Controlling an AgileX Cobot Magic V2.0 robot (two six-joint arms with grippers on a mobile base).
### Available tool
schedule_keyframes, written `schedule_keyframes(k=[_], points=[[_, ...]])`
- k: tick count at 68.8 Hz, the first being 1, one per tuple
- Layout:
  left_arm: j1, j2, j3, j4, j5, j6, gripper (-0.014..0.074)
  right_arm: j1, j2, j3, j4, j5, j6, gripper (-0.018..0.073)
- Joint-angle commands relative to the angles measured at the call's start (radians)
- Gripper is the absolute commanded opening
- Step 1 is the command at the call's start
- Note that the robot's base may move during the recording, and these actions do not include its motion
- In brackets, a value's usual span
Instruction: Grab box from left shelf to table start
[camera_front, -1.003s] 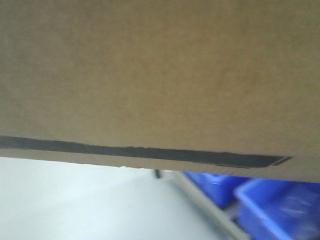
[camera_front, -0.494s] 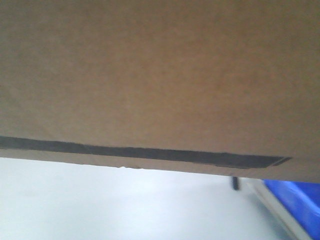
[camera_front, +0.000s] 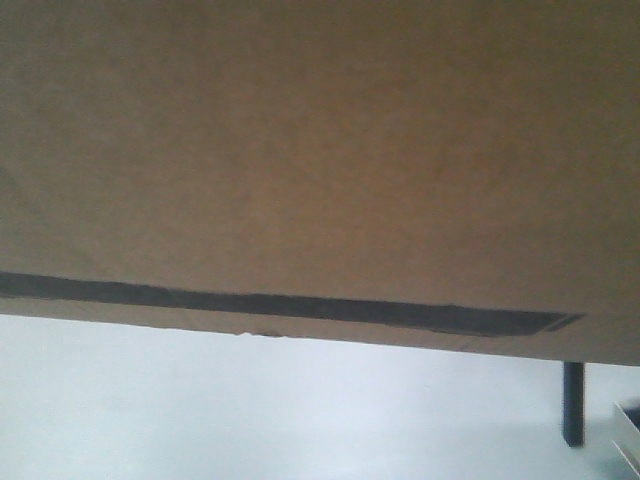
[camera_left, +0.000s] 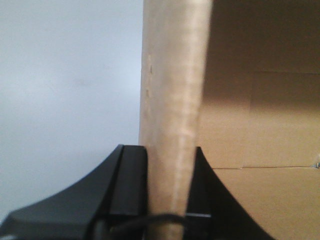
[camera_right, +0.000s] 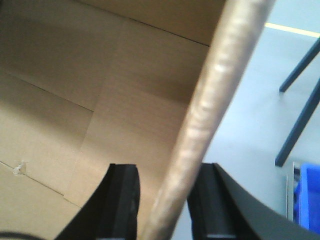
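Note:
The tan cardboard box (camera_front: 320, 150) fills most of the front view, with a black printed strip (camera_front: 300, 305) along its lower edge. In the left wrist view my left gripper (camera_left: 167, 150) is shut on the box's upright wall (camera_left: 175, 75). In the right wrist view my right gripper (camera_right: 167, 170) straddles the opposite wall (camera_right: 210, 95), which leans against the outer finger (camera_right: 212, 200). The box hangs off any surface. The right shelf shows only as a sliver of silver rail (camera_front: 630, 440). The pale surface (camera_front: 250, 420) below is the floor.
A dark upright leg (camera_front: 572, 400) stands at the lower right of the front view. The right wrist view shows two slanted dark legs (camera_right: 300, 125), a blue plastic bin (camera_right: 310, 195) at the lower right corner and a yellow floor line (camera_right: 292, 29).
The box has kept its place in the front view. Behind it the blue bins have slid out to the right, the shelf rail almost so, and more of a dark leg has come into view.

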Motion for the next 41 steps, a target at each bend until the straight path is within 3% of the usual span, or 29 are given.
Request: schedule_keyframes(k=[1, 41], points=[[-0.012, 0.012, -0.036, -0.160, -0.125, -0.008, -0.0099, 0.013, 0.000, -0.033, 0.065, -0.165, -0.072, 0.0052], [-0.012, 0.012, -0.036, -0.160, -0.125, -0.008, -0.0099, 0.013, 0.000, -0.033, 0.065, -0.161, -0.072, 0.0052]])
